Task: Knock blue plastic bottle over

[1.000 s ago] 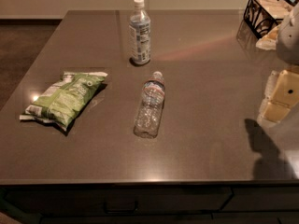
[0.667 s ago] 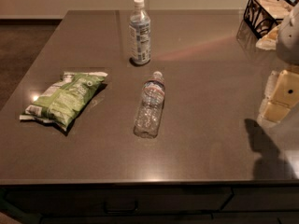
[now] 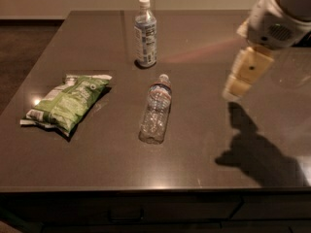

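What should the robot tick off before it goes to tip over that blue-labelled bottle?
1. The blue plastic bottle upright and in plain view: ok.
2. The gripper close to it: not ok; it hangs above the right side of the table, well apart.
3. Way between them free: ok; the clear bottle, lying down, and the green bag sit nearer the camera.
4. Room to fall: ok; nothing stands right beside it.
5. Gripper height matching the bottle: cannot tell.

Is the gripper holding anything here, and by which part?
Nothing is held. The gripper hangs above the table, well apart from the upright blue plastic bottle.
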`<state>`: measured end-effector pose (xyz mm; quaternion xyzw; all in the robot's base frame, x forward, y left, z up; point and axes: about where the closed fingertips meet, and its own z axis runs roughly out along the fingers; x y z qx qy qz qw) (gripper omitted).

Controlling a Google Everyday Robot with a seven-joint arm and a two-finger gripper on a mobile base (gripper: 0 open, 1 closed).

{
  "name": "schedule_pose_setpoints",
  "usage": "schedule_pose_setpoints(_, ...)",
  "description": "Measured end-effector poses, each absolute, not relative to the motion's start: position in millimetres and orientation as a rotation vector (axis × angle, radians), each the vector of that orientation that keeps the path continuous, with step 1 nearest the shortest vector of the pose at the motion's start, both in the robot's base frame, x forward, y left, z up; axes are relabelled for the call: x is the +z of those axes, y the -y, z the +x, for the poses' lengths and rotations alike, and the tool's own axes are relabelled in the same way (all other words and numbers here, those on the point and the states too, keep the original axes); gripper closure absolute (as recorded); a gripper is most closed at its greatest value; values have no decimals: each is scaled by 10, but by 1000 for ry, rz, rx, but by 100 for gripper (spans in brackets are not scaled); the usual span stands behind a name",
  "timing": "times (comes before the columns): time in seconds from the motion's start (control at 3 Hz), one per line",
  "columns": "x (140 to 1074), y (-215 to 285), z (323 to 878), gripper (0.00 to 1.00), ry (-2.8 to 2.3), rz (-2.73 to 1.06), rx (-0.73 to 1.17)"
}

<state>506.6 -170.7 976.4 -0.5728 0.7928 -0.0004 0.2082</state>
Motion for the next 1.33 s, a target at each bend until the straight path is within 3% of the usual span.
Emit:
schedule_pose_setpoints(0.67,9552,983,6056,0,-2213,-1197,95)
schedule_pose_setpoints(1.33,9318,203,6667,0,-2165,-829,274)
